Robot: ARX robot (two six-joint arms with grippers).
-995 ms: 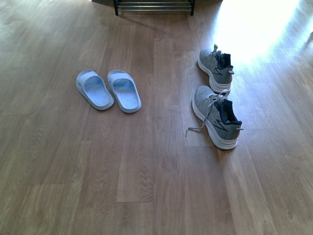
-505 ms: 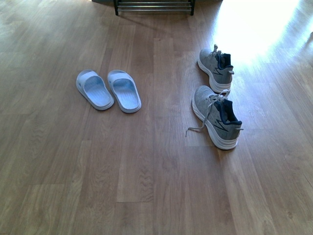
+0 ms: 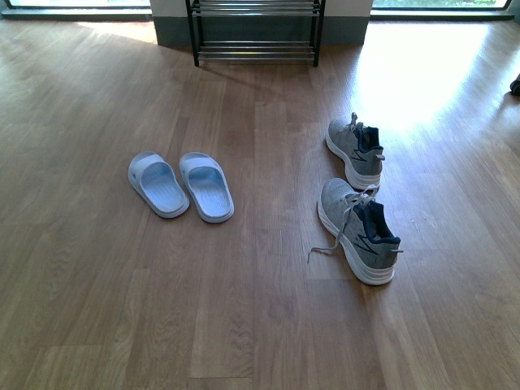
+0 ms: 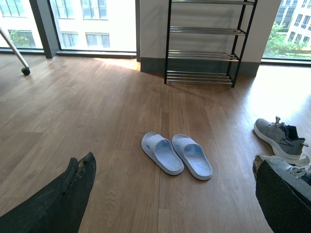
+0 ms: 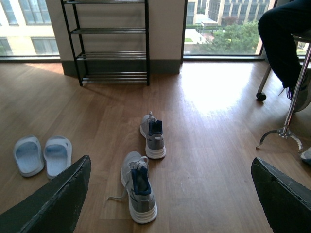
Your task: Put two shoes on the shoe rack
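Observation:
Two grey sneakers lie on the wood floor to the right: the near sneaker [image 3: 358,230] with a loose lace, the far sneaker [image 3: 356,149] behind it. A pair of pale blue slides [image 3: 182,185] sits side by side to the left. The black-framed shoe rack [image 3: 255,32] stands against the far wall, its rod shelves bare. Neither arm shows in the front view. My left gripper [image 4: 175,194] is open, well short of the slides [image 4: 177,153]. My right gripper [image 5: 170,194] is open above the floor, with the near sneaker [image 5: 138,190] just inside its left finger.
A seated person's dark leg [image 5: 282,34] and a chair's metal base [image 5: 284,131] are at the right. A wheeled leg [image 4: 19,60] stands at the far left. Windows run along the back wall. Bright sunlight falls on the floor [image 3: 422,73] right of the rack.
The front view has shifted: the shoes sit lower in the picture and more of the rack and back wall shows. The shoes themselves have not moved on the floor.

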